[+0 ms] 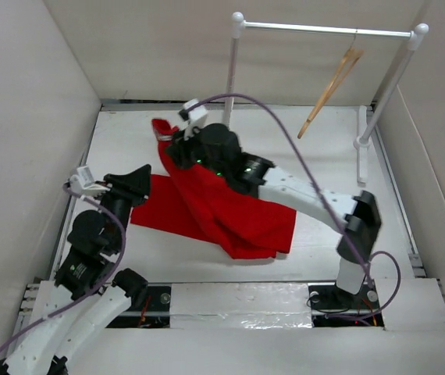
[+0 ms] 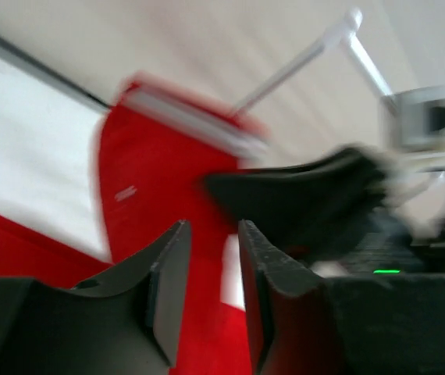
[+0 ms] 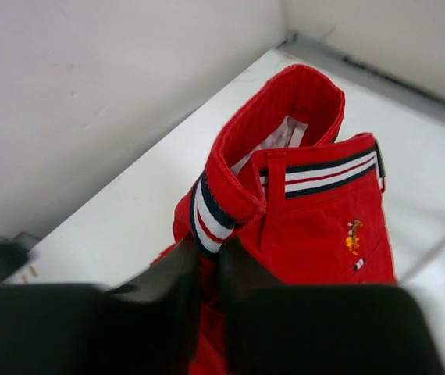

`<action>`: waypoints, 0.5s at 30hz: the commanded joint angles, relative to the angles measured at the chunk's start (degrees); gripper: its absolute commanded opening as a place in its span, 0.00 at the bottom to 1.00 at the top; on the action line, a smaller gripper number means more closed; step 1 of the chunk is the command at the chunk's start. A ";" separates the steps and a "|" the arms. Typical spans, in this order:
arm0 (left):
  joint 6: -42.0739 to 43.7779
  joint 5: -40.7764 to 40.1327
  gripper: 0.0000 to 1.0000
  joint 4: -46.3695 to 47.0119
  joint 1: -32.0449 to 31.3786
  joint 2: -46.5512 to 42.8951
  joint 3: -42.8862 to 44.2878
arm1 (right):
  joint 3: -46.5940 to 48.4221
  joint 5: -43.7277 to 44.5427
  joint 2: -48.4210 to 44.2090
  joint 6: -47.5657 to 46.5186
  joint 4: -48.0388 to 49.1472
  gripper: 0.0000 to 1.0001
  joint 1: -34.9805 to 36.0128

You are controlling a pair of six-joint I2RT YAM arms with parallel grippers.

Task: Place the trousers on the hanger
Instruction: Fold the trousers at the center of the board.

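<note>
White table (image 1: 129, 141). Trousers (image 1: 230, 211) laid mid-table, waistband pinched by right gripper (image 3: 207, 266). Left gripper (image 2: 213, 230) spread, nothing held. Hanger (image 1: 333, 86) hung on rail (image 1: 324, 30), well apart. Step, likely: trousers being picked up. Next: lift toward hanger needed.

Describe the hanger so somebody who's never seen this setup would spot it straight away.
At the table's far right stands a white rail. The hanger dangles from its top bar, near the right end, tilted. It is the only slim, light-brown wooden thing; the trousers are red cloth.
</note>
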 commanded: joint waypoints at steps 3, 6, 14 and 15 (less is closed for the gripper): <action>2.14 -6.40 0.33 -5.24 0.16 -4.82 3.36 | 12.43 -6.05 15.87 2.58 5.95 0.79 4.64; 0.65 -5.18 0.38 -5.59 0.16 -4.65 1.60 | 8.44 -6.85 14.25 2.23 6.36 0.86 4.64; -2.60 1.76 0.41 6.51 0.16 2.79 -7.28 | -32.38 0.09 -13.93 2.83 16.13 0.00 5.17; -2.95 3.86 0.42 7.67 0.16 4.56 -8.50 | -35.85 0.44 -16.07 3.10 16.39 0.00 5.17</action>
